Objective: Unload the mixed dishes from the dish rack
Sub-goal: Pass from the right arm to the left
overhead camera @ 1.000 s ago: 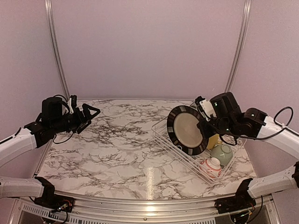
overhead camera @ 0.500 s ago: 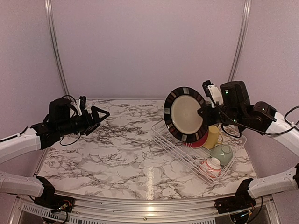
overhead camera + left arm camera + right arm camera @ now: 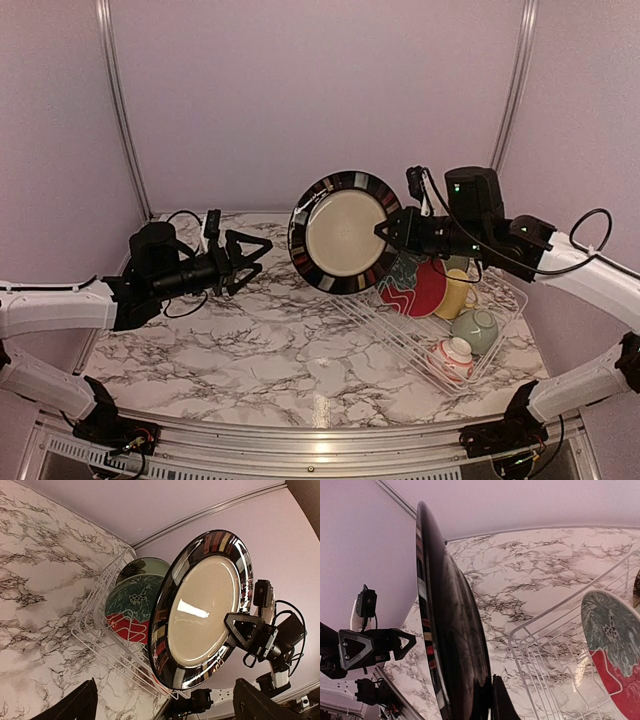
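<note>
Plate [image 3: 343,232] is up in the air on edge, over the worktop's [image 3: 250,340] back, just left of the rack [image 3: 397,340] on the right side. Right gripper [image 3: 385,229] pinches just its rim, left gripper [image 3: 258,258] gapes wide nearby. With a rim pinch that thin, it could swivel or slip and smash.

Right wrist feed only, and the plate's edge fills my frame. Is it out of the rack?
Observer: Yes. In the top view the black-rimmed plate is upright in the air, clear of the dish rack, with the right gripper clamped on its right rim.
Operator: What's in the rack besides the floral plate?
Observer: A yellow mug, a pale green bowl and a small patterned bowl.
Operator: Anything behind the floral one?
Observer: The left wrist view shows a pale green plate standing right behind it.
</note>
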You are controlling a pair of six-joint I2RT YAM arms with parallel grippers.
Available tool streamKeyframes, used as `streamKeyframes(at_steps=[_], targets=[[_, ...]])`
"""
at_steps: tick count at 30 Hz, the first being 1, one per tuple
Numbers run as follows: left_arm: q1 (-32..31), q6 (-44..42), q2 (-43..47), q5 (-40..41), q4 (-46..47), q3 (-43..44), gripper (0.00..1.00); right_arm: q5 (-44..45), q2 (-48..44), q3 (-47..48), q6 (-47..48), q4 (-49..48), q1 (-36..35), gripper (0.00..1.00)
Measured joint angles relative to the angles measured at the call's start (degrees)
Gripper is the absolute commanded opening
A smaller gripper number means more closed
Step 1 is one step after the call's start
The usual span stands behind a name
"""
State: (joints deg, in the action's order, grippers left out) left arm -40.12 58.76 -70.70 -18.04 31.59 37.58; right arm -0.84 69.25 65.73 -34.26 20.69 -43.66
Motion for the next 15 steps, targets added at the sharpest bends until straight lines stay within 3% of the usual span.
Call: streamKeyframes(at_steps=[7, 15], targets=[[-2.69, 6.82, -5.81, -0.09, 10.75, -1.11, 0.76, -8.72, 3.93, -2.71, -9.46, -10.03, 0.00, 0.00], [-4.98, 9.62, -6.78, 1.16, 15.52, -1.22, 0.55, -11.37, 3.98, -5.62, -13.44, -13.88, 0.00, 0.00]])
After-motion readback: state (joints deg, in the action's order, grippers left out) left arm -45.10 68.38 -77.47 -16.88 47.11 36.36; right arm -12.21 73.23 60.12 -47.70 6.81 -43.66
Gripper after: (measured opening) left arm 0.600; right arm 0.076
